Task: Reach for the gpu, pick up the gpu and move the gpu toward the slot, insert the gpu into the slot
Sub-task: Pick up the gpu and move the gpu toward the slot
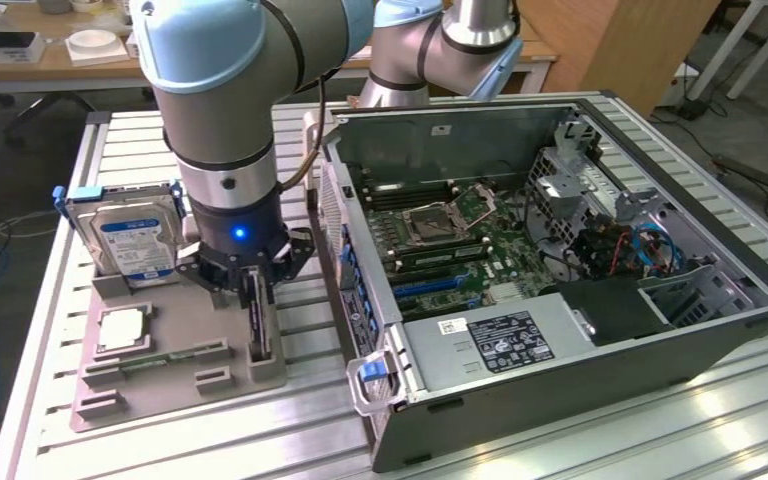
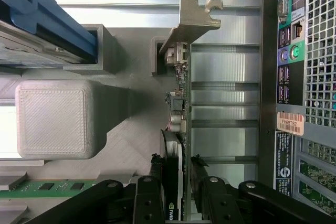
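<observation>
- Straddling the gpu point(image 1: 261, 338) from above, the gripper point(image 1: 253, 296) has its jaws pressed against the card's two flat faces; in the wrist view we see the gripper point(image 2: 177, 164) with one finger point(image 2: 156, 167) on each side, clamped on the card rather than standing apart from it.
- We find the gpu point(image 2: 180, 109) upright on its long edge in the grey holder point(image 1: 171, 385) on the table point(image 1: 117, 135), its lower edge seated in the holder's groove, so we judge it gripped but not yet lifted.
- In the exterior view the card's long axis runs from 12 to 6 o'clock, and the jaws close across its thin dimension, along 9 to 3 o'clock.
- In the wrist view the pale bracket point(image 2: 192, 20) caps the end of the card farthest from the jaws.
- From the jaws, the open computer case point(image 1: 704, 330) lies at 3 o'clock in the exterior view, just beside the holder, with its rear panel facing the card.
- We take the blue slot point(image 1: 427, 285) on the motherboard, also toward 3 o'clock, as the target; it runs roughly from 8 to 2 o'clock, so we judge it out of line with the card.
- At 10 o'clock from the jaws stands the hard drive point(image 1: 137, 240), apart from the card.
</observation>
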You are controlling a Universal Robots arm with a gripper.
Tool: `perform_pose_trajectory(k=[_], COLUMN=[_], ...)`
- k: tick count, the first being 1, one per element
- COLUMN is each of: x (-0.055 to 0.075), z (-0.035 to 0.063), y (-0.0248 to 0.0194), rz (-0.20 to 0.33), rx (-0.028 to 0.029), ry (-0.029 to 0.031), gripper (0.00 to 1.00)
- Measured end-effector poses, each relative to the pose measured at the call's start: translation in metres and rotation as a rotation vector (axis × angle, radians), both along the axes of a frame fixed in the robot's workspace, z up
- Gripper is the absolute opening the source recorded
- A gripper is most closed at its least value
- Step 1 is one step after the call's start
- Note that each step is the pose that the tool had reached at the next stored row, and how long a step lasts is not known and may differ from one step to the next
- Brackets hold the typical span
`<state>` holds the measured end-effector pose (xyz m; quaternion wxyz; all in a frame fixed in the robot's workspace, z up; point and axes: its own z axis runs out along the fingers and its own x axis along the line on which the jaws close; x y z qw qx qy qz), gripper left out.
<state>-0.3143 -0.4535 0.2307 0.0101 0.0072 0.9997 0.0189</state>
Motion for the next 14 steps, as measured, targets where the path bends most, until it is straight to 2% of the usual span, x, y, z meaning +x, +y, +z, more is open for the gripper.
perform_pose_trajectory(k=[5, 14], x=[-0.0045, -0.0036], z=[0.0, -0.0014], y=[-0.0001, 0.0], rz=[0.0, 0.0], rx=[0.0009, 0.002], ry=[-0.0001, 0.0], gripper=[0.36, 0.36])
